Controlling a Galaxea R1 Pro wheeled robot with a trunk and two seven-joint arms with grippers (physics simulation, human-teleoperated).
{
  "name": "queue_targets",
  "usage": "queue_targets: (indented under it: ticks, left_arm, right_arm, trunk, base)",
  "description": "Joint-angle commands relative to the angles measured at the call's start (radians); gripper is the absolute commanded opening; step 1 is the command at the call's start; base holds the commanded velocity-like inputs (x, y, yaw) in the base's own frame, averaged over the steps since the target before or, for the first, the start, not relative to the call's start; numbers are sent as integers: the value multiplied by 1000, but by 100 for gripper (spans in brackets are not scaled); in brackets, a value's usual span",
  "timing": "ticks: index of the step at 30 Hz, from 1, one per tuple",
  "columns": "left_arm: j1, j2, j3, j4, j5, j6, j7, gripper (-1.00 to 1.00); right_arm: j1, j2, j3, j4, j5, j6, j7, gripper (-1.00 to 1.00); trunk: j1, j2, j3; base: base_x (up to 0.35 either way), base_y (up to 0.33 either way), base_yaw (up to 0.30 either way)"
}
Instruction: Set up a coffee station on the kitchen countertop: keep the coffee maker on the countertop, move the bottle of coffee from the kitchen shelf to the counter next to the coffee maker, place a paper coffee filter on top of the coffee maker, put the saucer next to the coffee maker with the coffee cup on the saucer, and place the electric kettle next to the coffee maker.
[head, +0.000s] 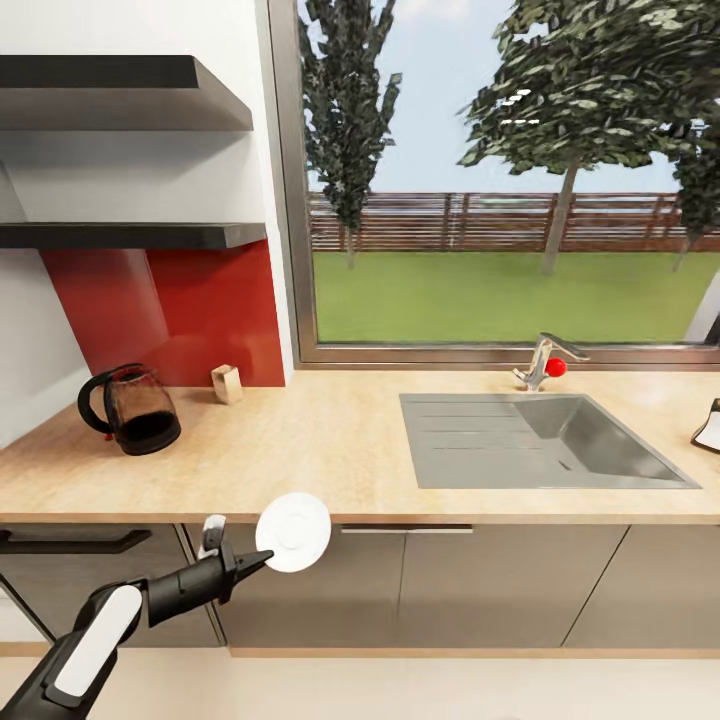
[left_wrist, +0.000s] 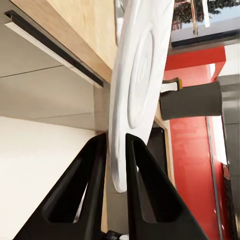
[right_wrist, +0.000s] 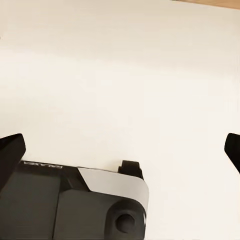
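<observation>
Held the saucer (head: 293, 532) by its rim, on edge, in the left gripper's (head: 252, 563) clamped jaws below the table (head: 330, 450) lip (right jaws apart), risking slip or knock against that edge.

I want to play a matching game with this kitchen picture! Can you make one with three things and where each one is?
Things:
1. saucer
2. electric kettle
3. tap

Places:
A. behind the sink, under the window
B. pinched in the left gripper, in front of the cabinets
C. on the kitchen countertop, near the red wall panel

Pairs: 1-B, 2-C, 3-A
</observation>
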Motion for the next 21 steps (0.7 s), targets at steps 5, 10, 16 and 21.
queue_targets:
  ticks: [5, 10, 16, 21]
  left_arm:
    - [2, 3, 2, 0, 4, 6, -4, -100]
    - [18, 3, 6, 0, 7, 6, -4, -100]
    - [19, 0, 4, -1, 7, 2, -4, -100]
    - [19, -4, 4, -1, 6, 1, -4, -100]
  right_arm:
    - [0, -7, -7, 0, -12, -3, -16, 100]
    - [15, -4, -111, 2, -85, -5, -165, 100]
    - [17, 3, -120, 1, -95, -5, -175, 100]
    - [17, 2, -122, 1, -97, -5, -169, 100]
  trunk:
    - [0, -2, -2]
    - [0, -2, -2]
    - [0, -2, -2]
    - [0, -2, -2]
  base:
    - [0, 0, 0]
    - [0, -32, 0]
    - [0, -233, 0]
    - [0, -269, 0]
